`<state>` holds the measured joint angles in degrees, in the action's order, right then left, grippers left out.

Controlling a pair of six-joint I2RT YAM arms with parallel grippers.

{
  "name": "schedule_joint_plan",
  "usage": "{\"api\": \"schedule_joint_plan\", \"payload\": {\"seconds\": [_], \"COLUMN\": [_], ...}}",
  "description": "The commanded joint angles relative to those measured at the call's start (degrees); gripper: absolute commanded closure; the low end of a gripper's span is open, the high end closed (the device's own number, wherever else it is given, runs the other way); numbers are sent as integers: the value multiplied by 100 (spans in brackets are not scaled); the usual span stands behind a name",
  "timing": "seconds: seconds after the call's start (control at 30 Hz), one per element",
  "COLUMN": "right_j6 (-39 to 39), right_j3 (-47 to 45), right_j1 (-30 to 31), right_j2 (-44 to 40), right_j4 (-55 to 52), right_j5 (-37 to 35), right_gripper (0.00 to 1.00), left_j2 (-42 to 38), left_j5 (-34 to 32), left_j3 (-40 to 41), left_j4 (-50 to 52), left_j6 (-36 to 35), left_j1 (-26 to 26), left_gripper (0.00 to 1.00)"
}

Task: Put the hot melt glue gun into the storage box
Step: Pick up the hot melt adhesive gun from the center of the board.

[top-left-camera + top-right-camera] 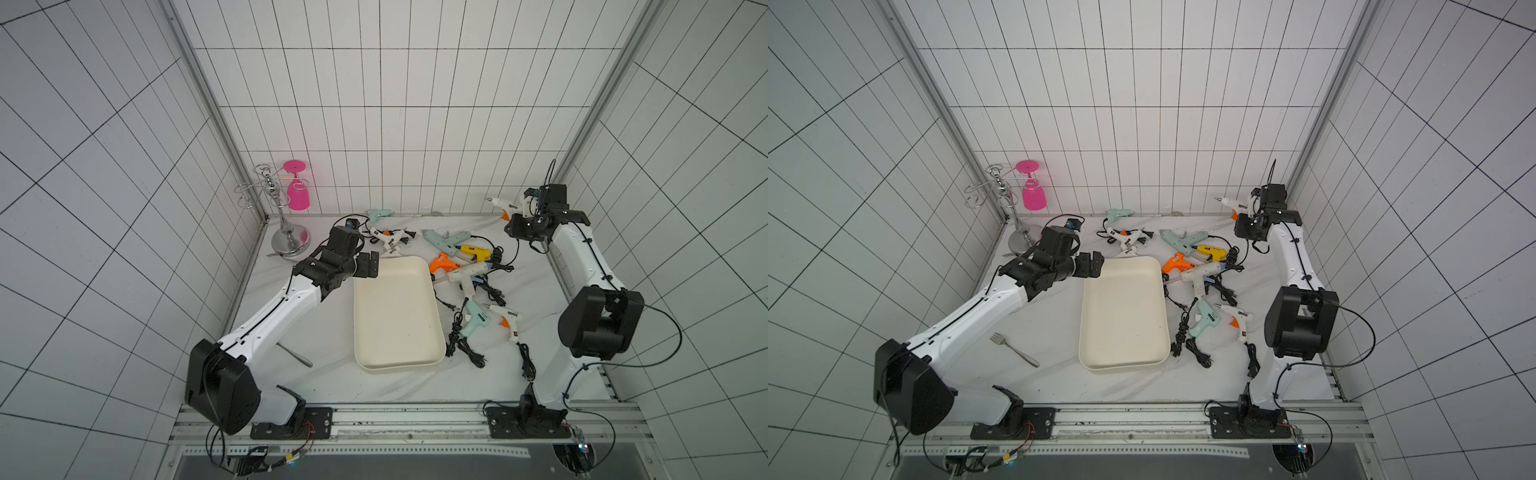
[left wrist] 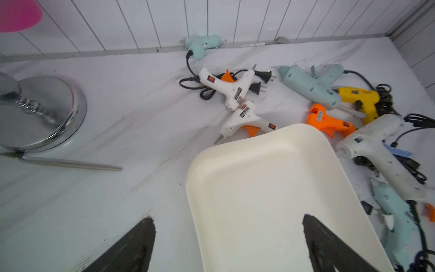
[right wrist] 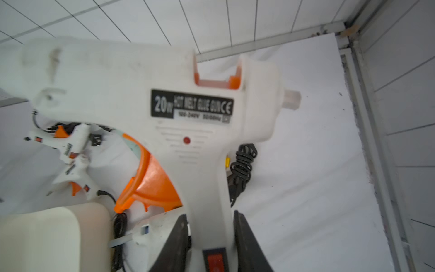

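The storage box (image 1: pixel 395 316) (image 1: pixel 1123 316) (image 2: pixel 259 188), a cream-white tub, lies empty in the middle of the table. A white hot melt glue gun (image 1: pixel 505 203) (image 1: pixel 1235 203) (image 3: pixel 164 106) with an orange trigger hangs in the air over the back right corner. My right gripper (image 1: pixel 530 205) (image 3: pixel 210 214) is shut on its handle. My left gripper (image 1: pixel 370 264) (image 1: pixel 1094 264) (image 2: pixel 227 217) is open and holds nothing, over the box's far left corner. Several other glue guns lie on the table around the box's far and right sides.
An orange gun (image 1: pixel 444 262), a yellow gun (image 1: pixel 473 250) and a mint gun (image 1: pixel 444 239) lie tangled in black cords right of the box. Two white guns (image 2: pixel 235 94) lie behind it. A chrome rack (image 1: pixel 286 239) with a pink glass (image 1: pixel 298 189) stands back left. A fork (image 1: pixel 1013 349) lies near the left arm.
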<state>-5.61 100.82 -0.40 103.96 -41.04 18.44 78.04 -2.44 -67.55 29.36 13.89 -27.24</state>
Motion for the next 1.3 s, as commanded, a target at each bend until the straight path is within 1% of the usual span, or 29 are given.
{"api": "schedule_joint_plan", "payload": {"seconds": [0.0, 0.1, 0.23, 0.33, 0.43, 0.53, 0.67, 0.8, 0.97, 1.13, 1.2, 1.27], "right_j6": [-560, -731, -827, -872, -833, -763, -611, -460, -60, 258, 367, 461], "right_j3": [424, 601, 741, 695, 508, 299, 2, -168, -221, -122, -45, 5], "right_j1": [46, 206, 487, 840, 1262, 1659, 2039, 2238, 2474, 2672, 2737, 2806], "right_j2": [23, -91, -324, -434, -574, -675, -840, -930, -941, -848, -828, -800], "right_j4": [-414, -526, -573, -578, -568, -562, -596, -724, -1146, -1524, -1645, -1749], "right_j5": [1684, 2552, 3730, 4538, 4991, 5393, 5580, 5776, 5847, 5829, 5837, 5825], "right_gripper": [89, 89, 88, 87, 87, 87, 87, 86, 85, 85, 85, 85], "left_j2": [-470, -591, -362, -208, -108, 46, 196, 160, -92, -184, -136, -124], "left_j5": [1020, 1422, 1758, 1886, 1945, 2120, 2214, 2139, 2138, 2171, 2202, 2270], "left_j3": [340, 382, 19, -56, -61, -265, -483, -393, -93, -27, -55, -34], "left_j4": [-1719, -2449, -2676, -3058, -3555, -3708, -3760, -4021, -4475, -4574, -4530, -4580], "left_j6": [-165, -277, -648, -959, -1149, -1248, -1437, -1459, -1479, -1570, -1622, -1628], "left_j1": [-82, -185, -415, -556, -588, -595, -660, -673, -678, -674, -678, -669], "left_gripper": [1, 1, 1, 1, 1, 1, 2, 3, 6, 8, 11, 21]}}
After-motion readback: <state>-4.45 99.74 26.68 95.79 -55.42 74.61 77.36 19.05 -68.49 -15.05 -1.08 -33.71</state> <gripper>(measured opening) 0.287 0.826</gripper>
